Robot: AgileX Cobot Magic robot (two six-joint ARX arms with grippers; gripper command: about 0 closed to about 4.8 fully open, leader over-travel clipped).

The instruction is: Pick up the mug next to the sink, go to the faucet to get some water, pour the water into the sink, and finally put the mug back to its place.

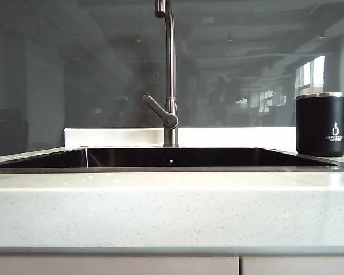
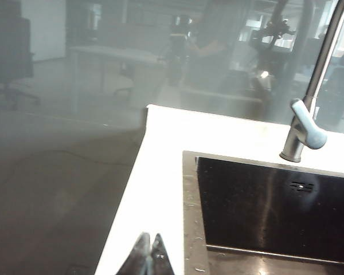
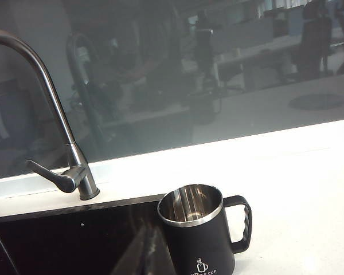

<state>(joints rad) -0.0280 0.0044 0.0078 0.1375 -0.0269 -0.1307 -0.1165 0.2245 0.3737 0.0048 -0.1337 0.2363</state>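
the mug (image 3: 199, 238) stands upright on the pale counter (image 1: 172, 206) just beside the sink (image 1: 172, 157), at the basin's right-hand corner as i look from the front, handle turned away from the basin. looking down into it from the right wrist view, the steel inside looks dry, though i can't be sure. nothing is touching it.

the right gripper (image 3: 149, 258) hangs close in front of the mug, a little toward the basin side; its two fingertips are pressed together with nothing between them, and there is still a gap to the mug's wall. the faucet (image 1: 169, 74) rises beyond the mug from that gripper, at the back edge of the sink, lever angled up to the side, no water running that i can see.

the left gripper (image 2: 150, 255) is over the counter strip at the opposite end of the sink, fingertips meeting in a point, empty too, with the faucet far ahead of it across the basin.

so by my reckoning the job hasn't started: mug not picked up, no filling, no pouring, no putting back. the whole sequence is left, and the right gripper would have to spread its fingers before it can take the mug.
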